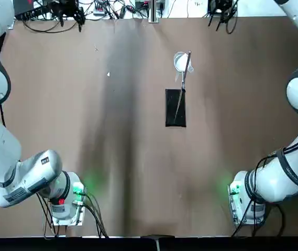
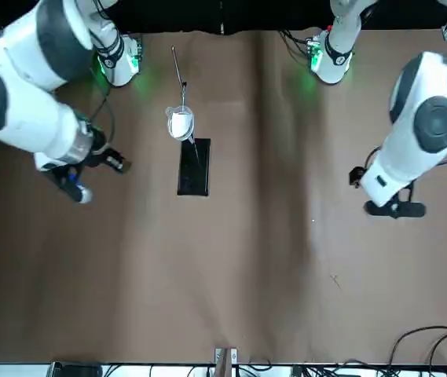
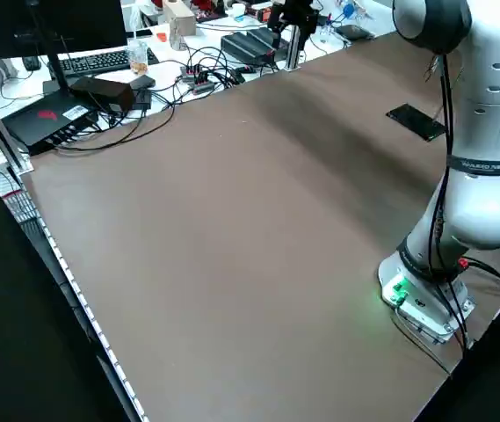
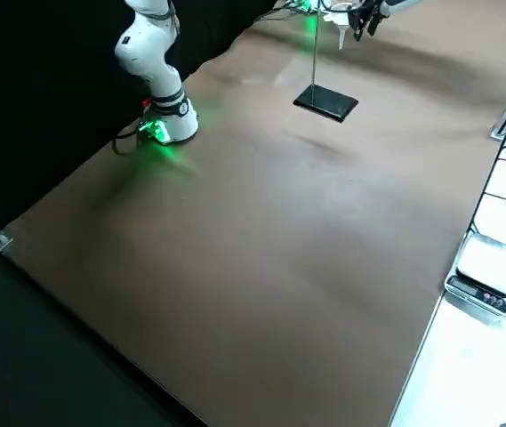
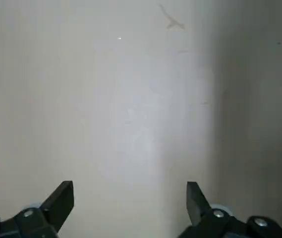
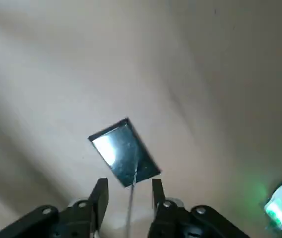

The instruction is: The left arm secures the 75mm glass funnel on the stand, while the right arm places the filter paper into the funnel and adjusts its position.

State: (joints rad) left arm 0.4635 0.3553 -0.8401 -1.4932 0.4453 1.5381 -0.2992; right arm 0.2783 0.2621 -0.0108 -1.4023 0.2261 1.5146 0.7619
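Stand (image 1: 174,112): black base plate flat on the brown bench (image 1: 112,157), right of the bench's centre line in the top view. The thin rod rises upright from the plate in the right side view, and the ring sits partway up it.

75mm glass funnel (image 1: 176,56): seated in the ring partway up the rod, mouth up. It is clear glass and its rim glints, cone and downward stem can be made out.

Filter paper (image 2: 181,126): white, lying inside the funnel mouth. Its exact seating or tilt cannot be told.

Left arm (image 1: 28,178): base at the near left corner of the bench. In the front view its wrist hangs over bare bench, well apart from the stand. The left wrist view shows its jaws wide apart with nothing between them and only bench surface beyond.

Right arm (image 1: 290,175): base at the near right corner. In the front view its wrist is raised beside the stand and clear of it. The right wrist view shows its jaws at a narrow gap and holding nothing. The base plate and rod appear beyond them, in line with the gap.

Cables (image 1: 59,13) lie along the far edge of the bench.
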